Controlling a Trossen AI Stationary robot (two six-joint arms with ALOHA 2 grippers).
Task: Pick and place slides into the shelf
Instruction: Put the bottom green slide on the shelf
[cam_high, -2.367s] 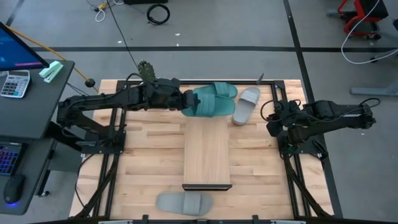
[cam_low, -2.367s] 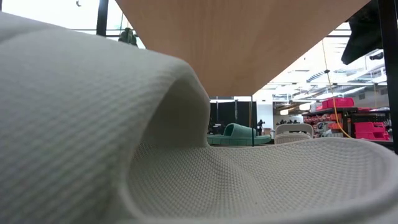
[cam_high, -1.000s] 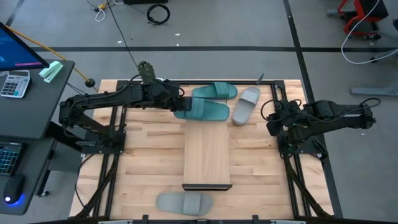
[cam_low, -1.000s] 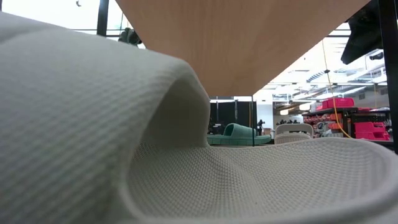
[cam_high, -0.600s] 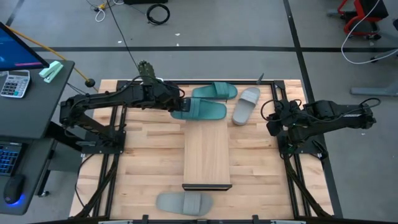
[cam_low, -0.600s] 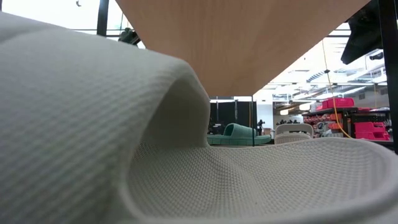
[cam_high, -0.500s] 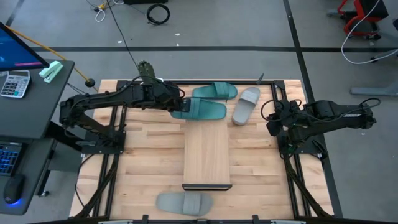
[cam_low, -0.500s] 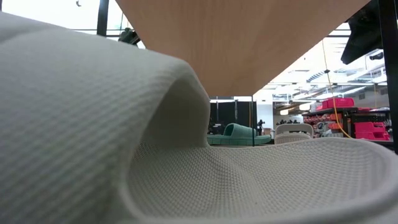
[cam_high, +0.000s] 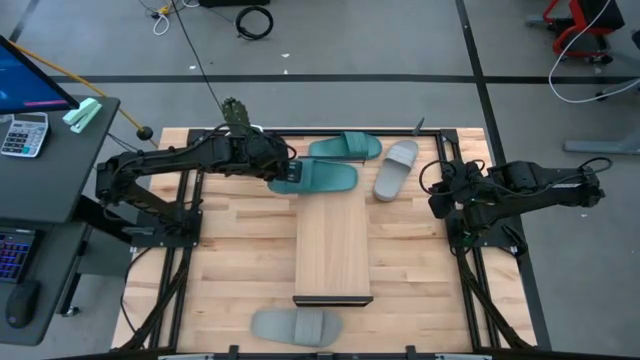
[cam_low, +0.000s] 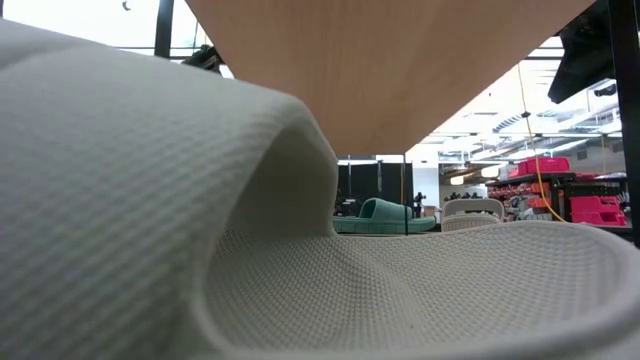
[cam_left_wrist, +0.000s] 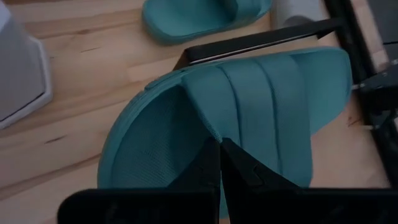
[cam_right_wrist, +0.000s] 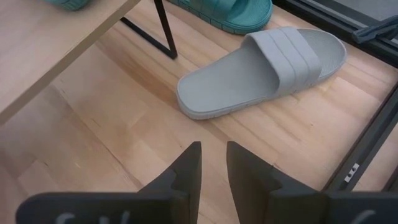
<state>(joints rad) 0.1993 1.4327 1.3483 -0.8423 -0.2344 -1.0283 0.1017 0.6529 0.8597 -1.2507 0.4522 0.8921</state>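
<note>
My left gripper (cam_high: 283, 172) is shut on a teal slide (cam_high: 322, 177) held over the far end of the shelf (cam_high: 334, 245), a light wooden board on a dark frame. A second teal slide (cam_high: 346, 146) and a grey slide (cam_high: 397, 168) lie sole-down on the table farther back. Another grey slide (cam_high: 297, 325) lies at the near edge and fills the low view (cam_low: 150, 200). My right gripper (cam_right_wrist: 212, 165) hangs slightly open over the table on the right, with nothing between its fingers; the far grey slide (cam_right_wrist: 267, 68) lies ahead of it. My left gripper pinches the heel-side edge of the teal slide's wide strap (cam_left_wrist: 210, 132) between its two fingers (cam_left_wrist: 208, 165). The fingers come slanting down from the table's left, along the slide's length. The slide sits sole-down with its toe toward the right; whether it touches the shelf's frame (cam_left_wrist: 261, 40) I cannot tell.
The shelf's dark metal end frame (cam_right_wrist: 163, 34) stands on the slatted tabletop (cam_high: 230, 260). Black frame rails (cam_high: 470, 270) run along both table sides. A desk with a calculator (cam_high: 22, 133) stands off the table's left.
My left gripper has tipped further downward and drawn back slightly toward the table's left, still shut on the teal slide. The slide has shifted left with it, its toe end now farther from the far grey slide.
</note>
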